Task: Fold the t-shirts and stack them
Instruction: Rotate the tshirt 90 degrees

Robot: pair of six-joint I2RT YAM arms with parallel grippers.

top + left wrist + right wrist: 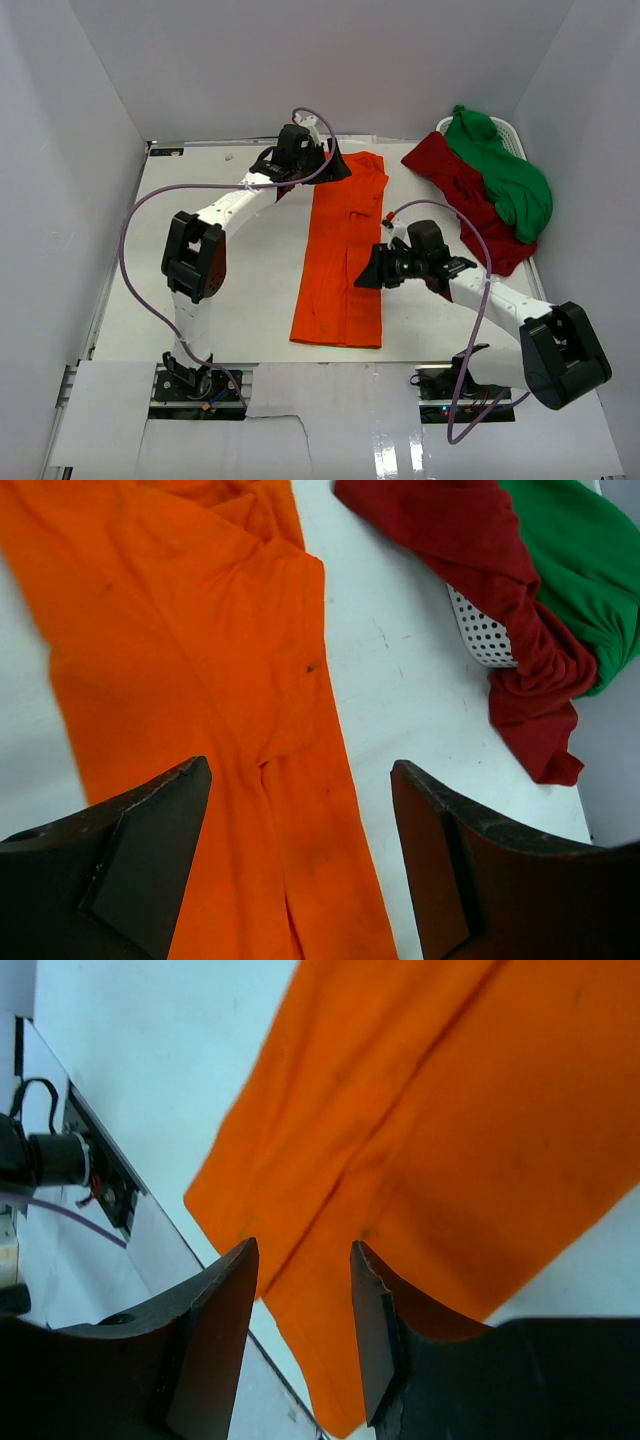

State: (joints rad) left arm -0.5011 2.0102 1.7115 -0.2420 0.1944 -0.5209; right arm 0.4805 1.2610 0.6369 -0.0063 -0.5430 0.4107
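1. Hovering the left gripper over the far end of the bright orange cotton t-shirt, jaws wide apart and empty; looks set to grab that end for a crosswise fold.
2. Parking the right gripper above the strip's right edge, jaws partly apart, gripping nothing.
3. Lying mid-table as a narrow strip, long axis near-to-far, sleeve end seemingly far.
4. Leaving the crumpled dark red t-shirt and green t-shirt heaped far right for later.

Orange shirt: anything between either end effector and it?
Nothing visible. The left end effector hangs open over the far end of the orange shirt; the right end effector, open, over its near half.
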